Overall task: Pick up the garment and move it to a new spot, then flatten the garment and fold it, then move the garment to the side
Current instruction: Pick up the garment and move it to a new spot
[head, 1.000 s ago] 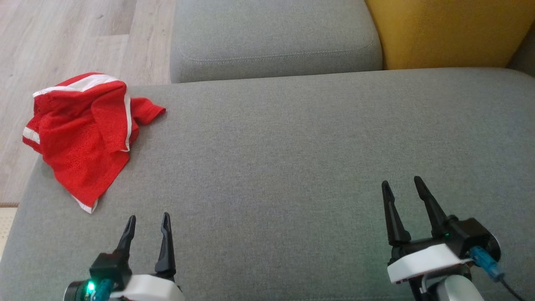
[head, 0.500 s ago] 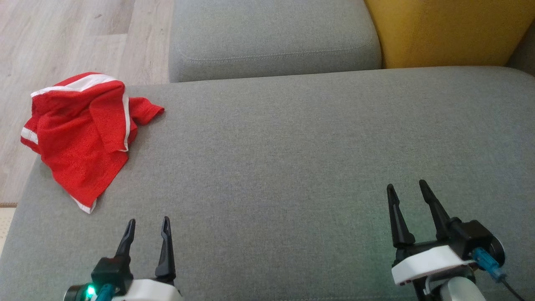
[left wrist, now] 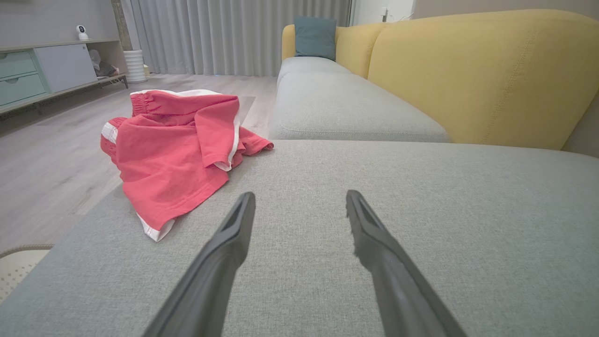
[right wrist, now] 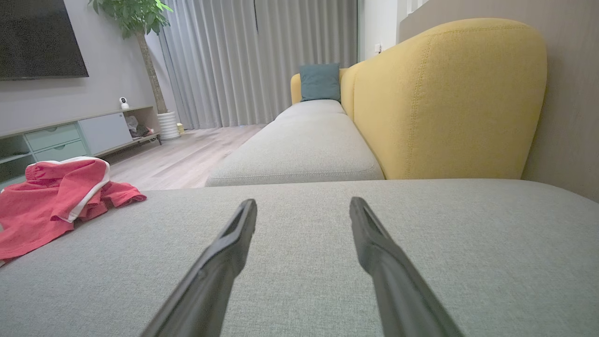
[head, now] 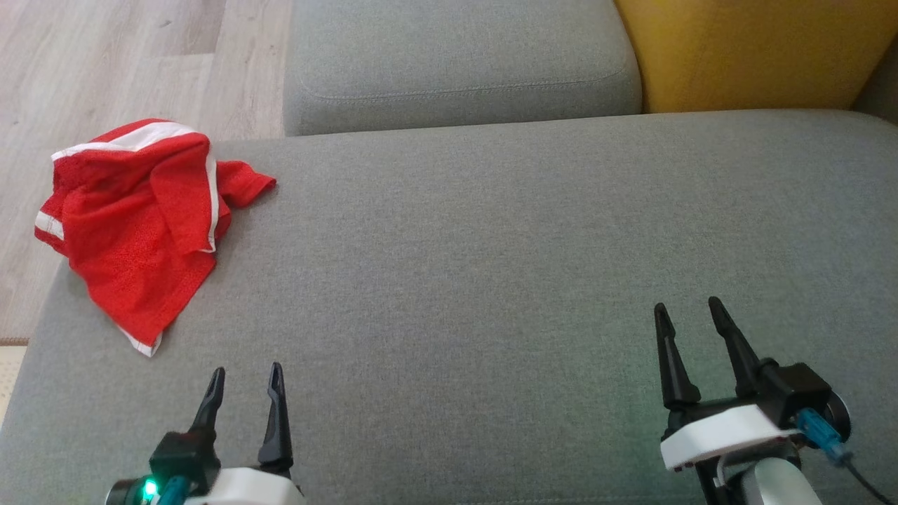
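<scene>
Head view: the red garment (head: pixel 137 224) stays crumpled on the sofa seat's (head: pixel 491 280) far left corner. The left gripper (head: pixel 247 368) and right gripper (head: pixel 687 305) have barely shifted at the near edge, jaws apart and empty, so the pickup seems not yet begun.

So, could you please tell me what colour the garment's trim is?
White, on a red garment; the head view shows it best.

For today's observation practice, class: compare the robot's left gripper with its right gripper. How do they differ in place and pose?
The left gripper sits near the red garment; the right gripper is far across the grey cushion from it. The right gripper reaches farther forward than the left gripper. Both are open and hold nothing.
</scene>
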